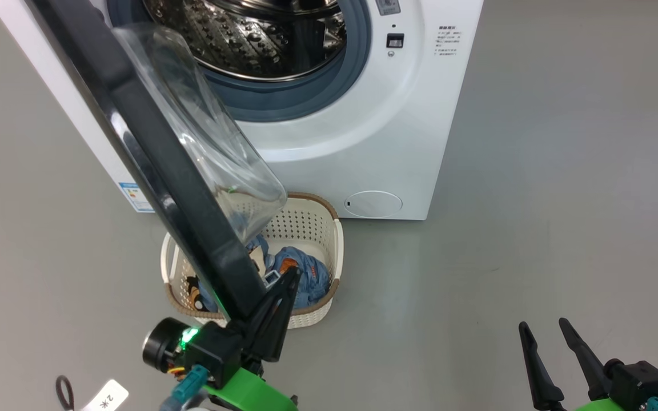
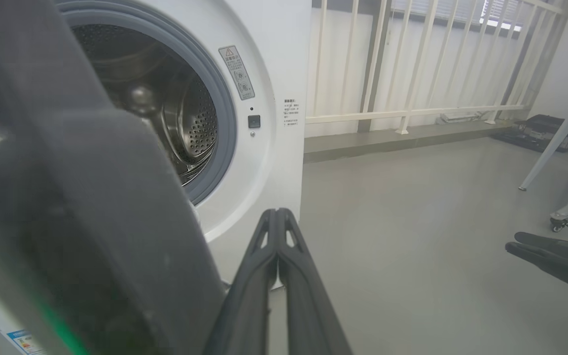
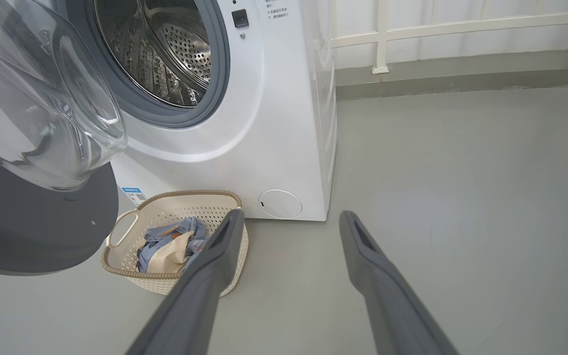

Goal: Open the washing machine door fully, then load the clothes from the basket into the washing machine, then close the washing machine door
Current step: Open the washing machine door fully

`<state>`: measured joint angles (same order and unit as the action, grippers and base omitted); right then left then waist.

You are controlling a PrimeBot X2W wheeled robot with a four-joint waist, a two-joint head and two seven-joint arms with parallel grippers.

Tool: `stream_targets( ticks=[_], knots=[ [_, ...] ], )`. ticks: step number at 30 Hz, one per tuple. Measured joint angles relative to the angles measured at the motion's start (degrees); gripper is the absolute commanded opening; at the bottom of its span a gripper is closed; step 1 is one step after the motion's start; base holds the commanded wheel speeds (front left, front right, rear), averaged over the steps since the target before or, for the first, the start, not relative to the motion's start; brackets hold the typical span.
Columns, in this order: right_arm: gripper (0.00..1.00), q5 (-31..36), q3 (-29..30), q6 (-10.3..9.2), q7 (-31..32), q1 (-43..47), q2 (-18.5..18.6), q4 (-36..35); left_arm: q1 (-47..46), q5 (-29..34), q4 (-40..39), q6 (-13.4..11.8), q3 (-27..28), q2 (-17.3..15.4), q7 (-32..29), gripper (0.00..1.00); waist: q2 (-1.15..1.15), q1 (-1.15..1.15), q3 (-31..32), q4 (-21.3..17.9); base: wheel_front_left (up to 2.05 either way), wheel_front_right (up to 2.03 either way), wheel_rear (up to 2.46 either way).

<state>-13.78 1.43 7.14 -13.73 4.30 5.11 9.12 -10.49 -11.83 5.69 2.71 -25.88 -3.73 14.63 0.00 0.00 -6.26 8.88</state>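
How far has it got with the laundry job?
Done: the glossy black round door stands swung out from the white front-loading washing machine, its steel drum bare. In hand: the shut left gripper sits at the door's lower edge; the right gripper is open. Left: the light-blue bear-print clothes lie in the cream perforated basket; loading and closing remain.

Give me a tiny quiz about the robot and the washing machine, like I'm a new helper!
1. True or false: the washing machine door stands open.
2. Where are the clothes? A) in the drum B) in the basket C) on the floor
3. Fill in: the right gripper has its fingers ____.
Key: 1 true; 2 B; 3 open.
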Motion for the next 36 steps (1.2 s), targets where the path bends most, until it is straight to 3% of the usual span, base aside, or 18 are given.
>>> stream_targets(
  ticks=[15, 25, 36],
  knots=[
    [1.00, -0.43, -0.07, 0.00, -0.09, -0.96, 0.30, 1.13, -0.36, -1.14, 1.87, -1.26, -0.05, 0.88, 0.01, 0.00, 0.00, 0.00, -1.11, -0.15, 0.00, 0.00, 0.00],
    [1.00, -0.51, -0.16, 0.00, -0.52, -0.98, 0.37, 1.69, 0.00, -1.83, 1.35, -1.79, -0.38, 1.01, 0.01, 0.00, 0.00, 0.00, -1.25, 2.18, 0.00, 0.00, 0.00],
    [1.00, -0.51, -0.33, 0.00, -0.52, -1.05, 0.59, 1.81, 1.88, -2.72, -0.64, -4.11, -0.46, 0.92, -1.96, 0.00, 0.00, 0.00, -1.31, 4.47, 0.00, 0.00, 0.00]
  ],
)
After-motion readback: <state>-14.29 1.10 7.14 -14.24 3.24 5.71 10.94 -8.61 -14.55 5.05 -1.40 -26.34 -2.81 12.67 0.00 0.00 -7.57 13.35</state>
